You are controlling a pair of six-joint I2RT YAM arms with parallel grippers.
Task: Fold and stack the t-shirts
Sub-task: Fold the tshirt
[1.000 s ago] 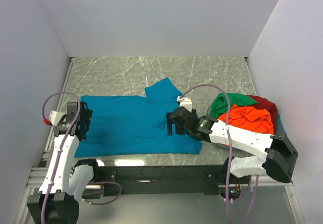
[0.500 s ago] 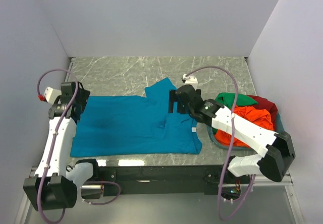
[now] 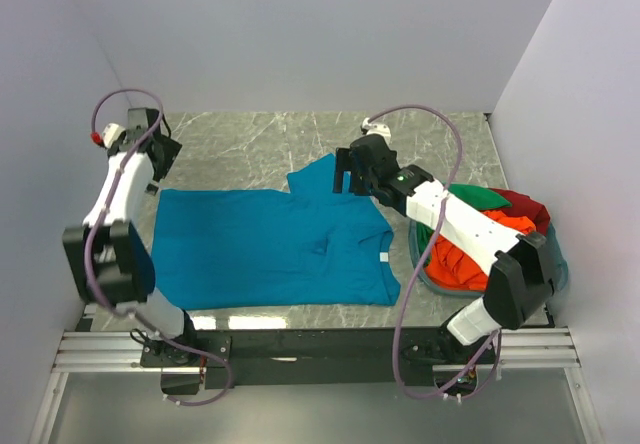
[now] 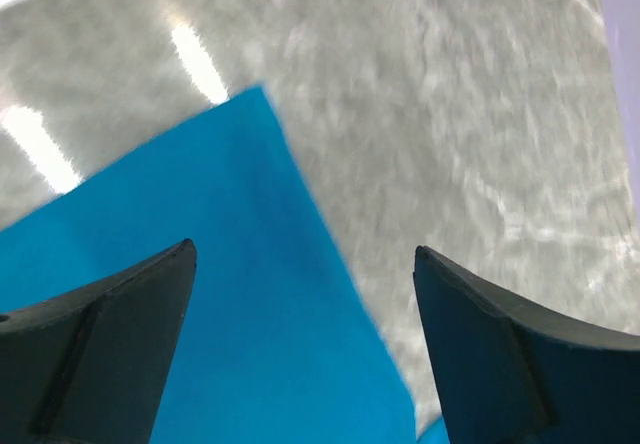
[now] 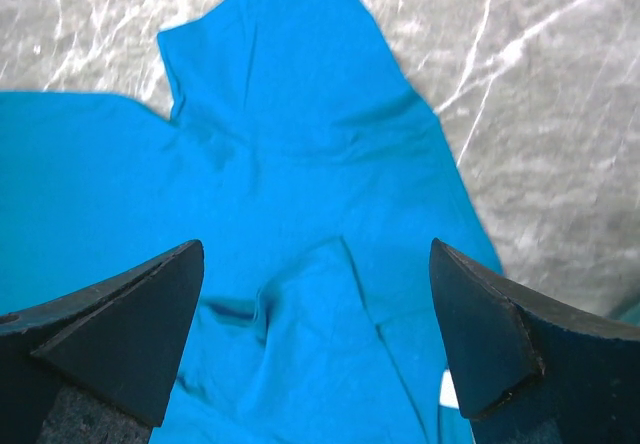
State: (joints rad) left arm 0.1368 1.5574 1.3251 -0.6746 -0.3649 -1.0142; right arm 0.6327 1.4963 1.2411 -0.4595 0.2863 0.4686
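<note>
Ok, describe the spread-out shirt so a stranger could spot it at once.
Start at the grey marbled tabletop. Flat across its middle lies the teal-blue cloth t-shirt. It alone is laid out; the orange-red, green and dark red shirts sit bunched in the plastic basket on the right.

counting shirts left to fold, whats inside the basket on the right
An orange-red shirt, a green shirt and a dark red shirt, crumpled, fill the basket; anything beneath is hidden.

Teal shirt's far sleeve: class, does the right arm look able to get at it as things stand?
Probably yes. The right gripper hangs open over the sleeve, which lies flat on the table, and nothing shows between them.
</note>
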